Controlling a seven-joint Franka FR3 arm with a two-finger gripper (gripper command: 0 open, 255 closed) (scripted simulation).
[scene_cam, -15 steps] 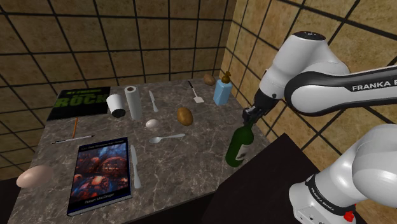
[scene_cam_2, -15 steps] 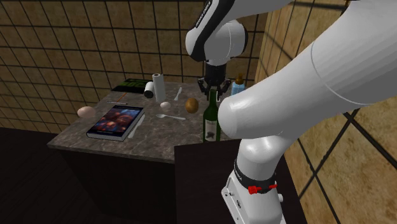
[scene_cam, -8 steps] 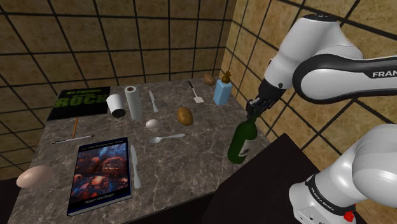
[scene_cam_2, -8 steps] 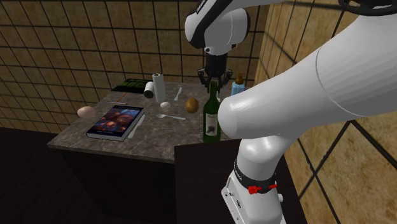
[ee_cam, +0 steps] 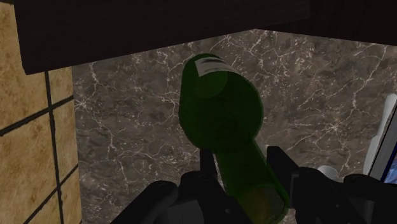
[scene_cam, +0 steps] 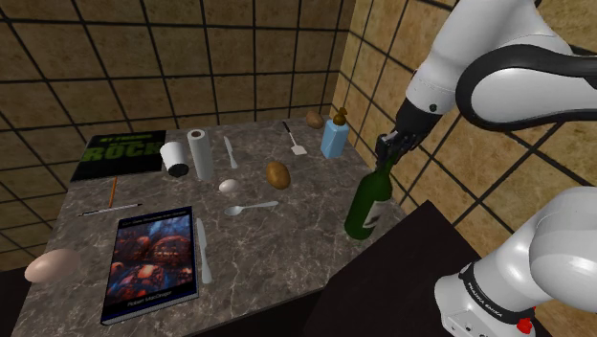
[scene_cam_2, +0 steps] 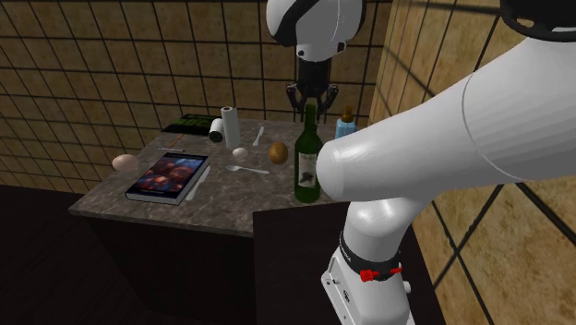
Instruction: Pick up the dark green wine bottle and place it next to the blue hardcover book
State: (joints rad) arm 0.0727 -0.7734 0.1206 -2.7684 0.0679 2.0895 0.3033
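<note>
The dark green wine bottle (scene_cam: 368, 206) with a pale label stands nearly upright, leaning a little, at the marble countertop's (scene_cam: 287, 230) edge, its neck clasped by the gripper (scene_cam: 386, 158). The blue hardcover book (scene_cam: 153, 263), with a reddish cover picture, lies flat and face up, well apart from it near the opposite front corner.

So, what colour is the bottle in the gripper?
Dark green bottle; the wrist view shows it best.

"What's lying on that dark marble counter (scene_cam: 297, 215)?"
"A blue-covered book (scene_cam: 153, 260) with a knife (scene_cam: 203, 251) just beside it, a tan egg (scene_cam: 52, 265), a spoon (scene_cam: 251, 207), an upright paper roll (scene_cam: 201, 153), a blue dispenser (scene_cam: 334, 139)."
</note>
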